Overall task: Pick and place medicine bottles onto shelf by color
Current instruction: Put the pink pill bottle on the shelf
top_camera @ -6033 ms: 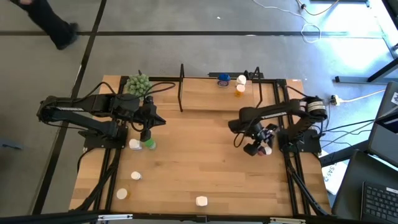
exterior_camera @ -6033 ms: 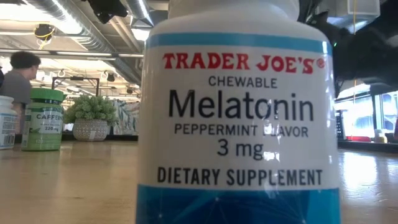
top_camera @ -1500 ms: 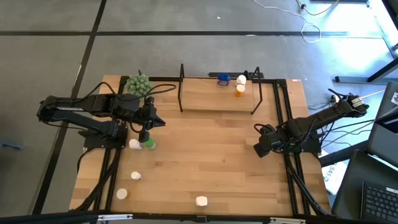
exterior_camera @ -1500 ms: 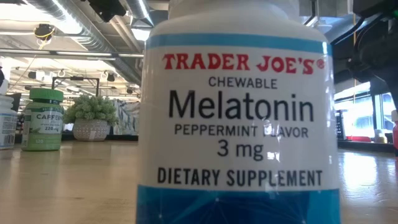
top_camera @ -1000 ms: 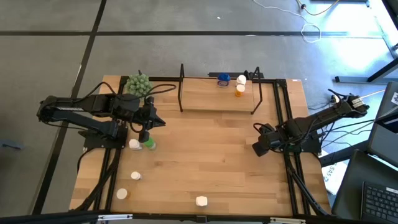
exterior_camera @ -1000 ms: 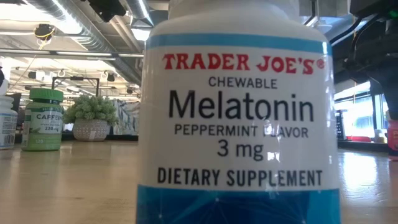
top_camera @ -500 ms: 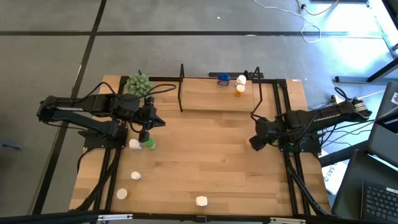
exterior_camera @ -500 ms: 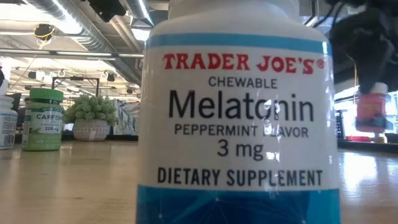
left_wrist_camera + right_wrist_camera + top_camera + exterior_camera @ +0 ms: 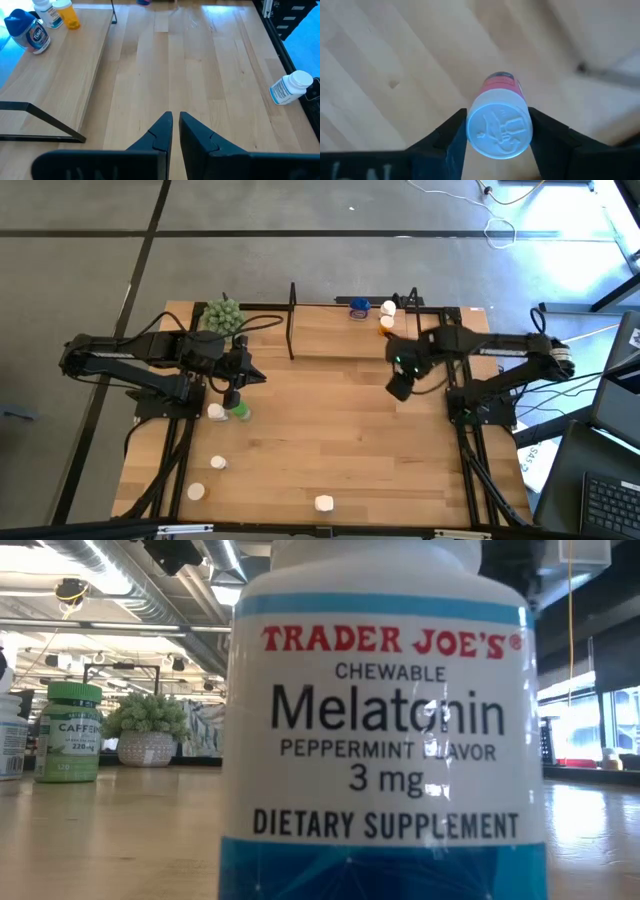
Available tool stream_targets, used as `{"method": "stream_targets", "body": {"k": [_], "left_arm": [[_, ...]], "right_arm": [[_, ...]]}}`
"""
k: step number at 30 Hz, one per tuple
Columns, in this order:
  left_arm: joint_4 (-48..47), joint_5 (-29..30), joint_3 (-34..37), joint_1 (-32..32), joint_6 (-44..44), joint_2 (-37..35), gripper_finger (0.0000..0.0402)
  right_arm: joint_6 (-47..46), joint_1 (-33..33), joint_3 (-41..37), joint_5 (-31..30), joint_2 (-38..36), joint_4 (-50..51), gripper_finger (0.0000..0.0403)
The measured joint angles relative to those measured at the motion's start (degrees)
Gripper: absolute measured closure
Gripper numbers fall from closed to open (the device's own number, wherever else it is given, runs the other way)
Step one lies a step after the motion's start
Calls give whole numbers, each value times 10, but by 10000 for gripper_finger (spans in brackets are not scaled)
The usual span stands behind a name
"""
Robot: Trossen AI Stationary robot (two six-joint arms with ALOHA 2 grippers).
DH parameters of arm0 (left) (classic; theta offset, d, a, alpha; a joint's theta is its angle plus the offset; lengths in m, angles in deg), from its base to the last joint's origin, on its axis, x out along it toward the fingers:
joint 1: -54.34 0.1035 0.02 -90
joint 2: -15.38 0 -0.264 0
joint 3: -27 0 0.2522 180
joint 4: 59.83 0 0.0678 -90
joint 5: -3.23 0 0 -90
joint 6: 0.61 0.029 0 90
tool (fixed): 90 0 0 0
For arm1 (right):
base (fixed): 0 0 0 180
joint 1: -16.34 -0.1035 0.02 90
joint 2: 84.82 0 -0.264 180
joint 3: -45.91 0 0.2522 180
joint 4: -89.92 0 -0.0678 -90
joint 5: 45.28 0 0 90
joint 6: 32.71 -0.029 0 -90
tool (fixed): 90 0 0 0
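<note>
Pink-red medicine bottle [image 9: 499, 116] — white cap toward the wrist camera — is clamped between the right gripper [image 9: 398, 385] fingers, held above the table [image 9: 330, 430] just in front of the shelf [image 9: 340, 335]. Left gripper [image 9: 173, 131] is closed and empty, near the green bottle [image 9: 240, 411]. On the shelf: blue, white and orange bottles.

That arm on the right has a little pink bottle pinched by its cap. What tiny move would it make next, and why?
Probably a short carry on toward the shelf. The right pincer is clamped on the pink-red bottle, hanging over bare table just short of the shelf's right end, where the blue, white and orange bottles already stand. The left pincer waits shut, so nothing blocks the way.
</note>
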Motion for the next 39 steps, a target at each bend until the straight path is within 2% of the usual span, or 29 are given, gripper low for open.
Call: {"method": "stream_targets", "body": {"k": [5,7,10,15,25,39], "left_arm": [[0,0,0,0,0,0,374],[0,0,0,0,0,0,374],[0,0,0,0,0,0,374],[0,0,0,0,0,0,374],[0,0,0,0,0,0,374],[0,0,0,0,0,0,374]], "right_arm": [[157,84,52,4,53,-4,219],[214,120,64,27,73,-9,217],[275,165,73,48,103,-29,220],[345,213,75,49,143,-53,221],[369,254,75,43,188,-74,219],[366,276,45,48,192,-99,218]]}}
